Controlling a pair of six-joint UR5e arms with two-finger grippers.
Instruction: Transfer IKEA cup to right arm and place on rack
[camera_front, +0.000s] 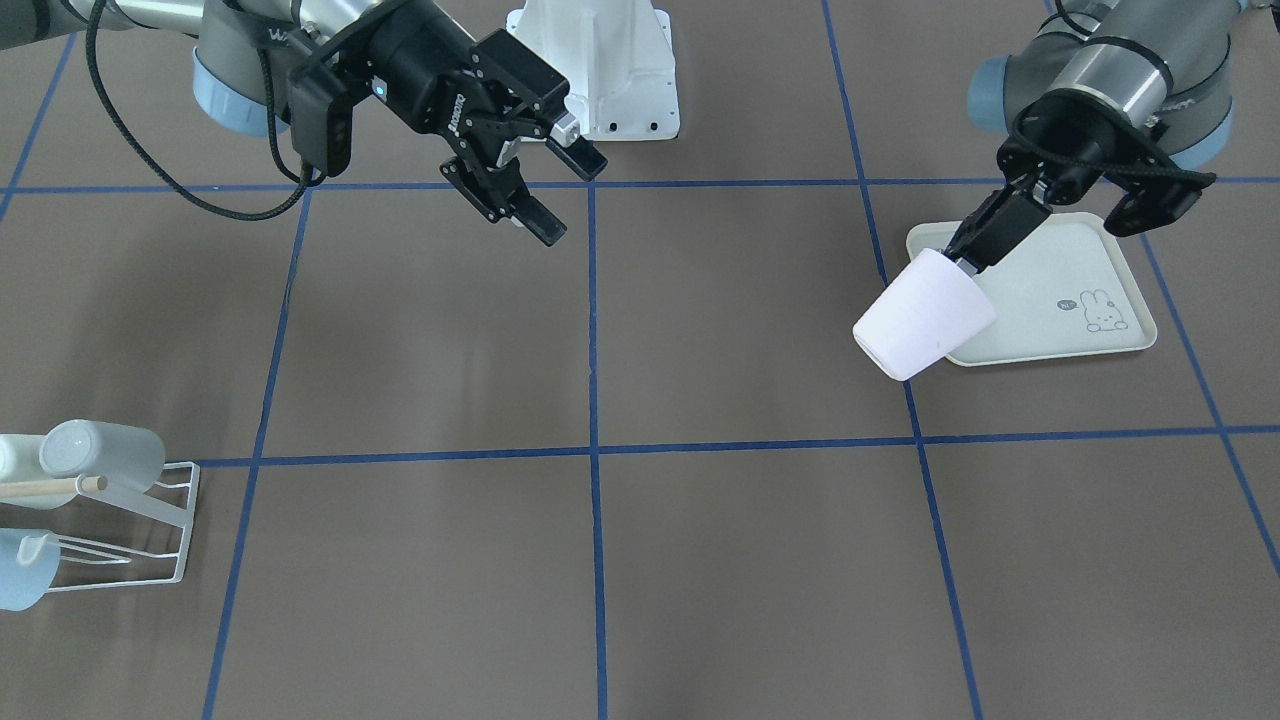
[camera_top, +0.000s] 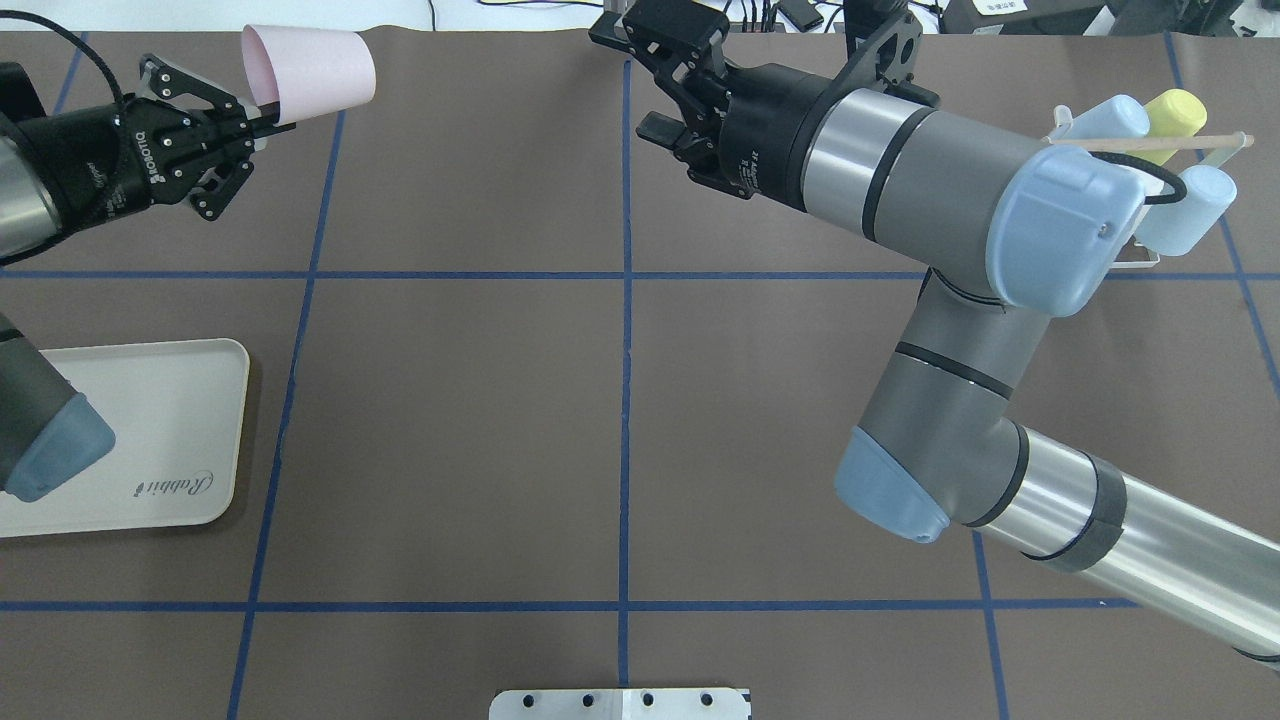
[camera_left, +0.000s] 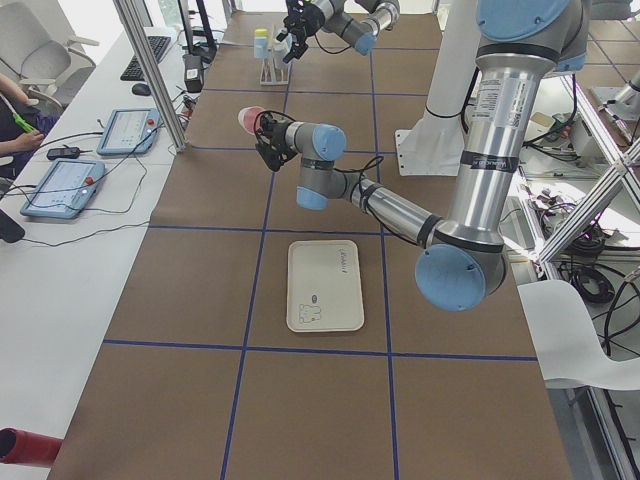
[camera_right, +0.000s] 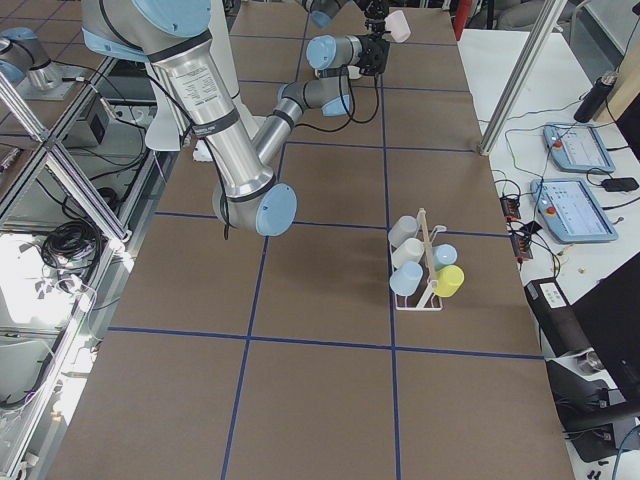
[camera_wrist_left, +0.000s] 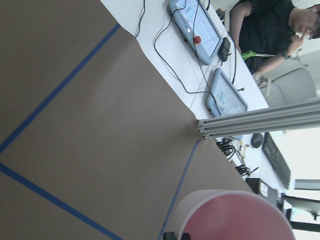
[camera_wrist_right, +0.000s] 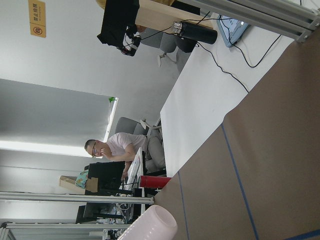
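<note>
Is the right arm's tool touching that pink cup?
Apart. The overhead view shows bare table between the right tool and the cup, which the left tool holds.

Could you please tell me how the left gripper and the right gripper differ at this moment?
The left gripper is shut on the rim of the pale pink cup, while the right gripper is open and empty. The left gripper is out on the robot's left side of the table, while the right gripper is near the middle blue tape line. Both are black two-finger grippers held above the table.
</note>
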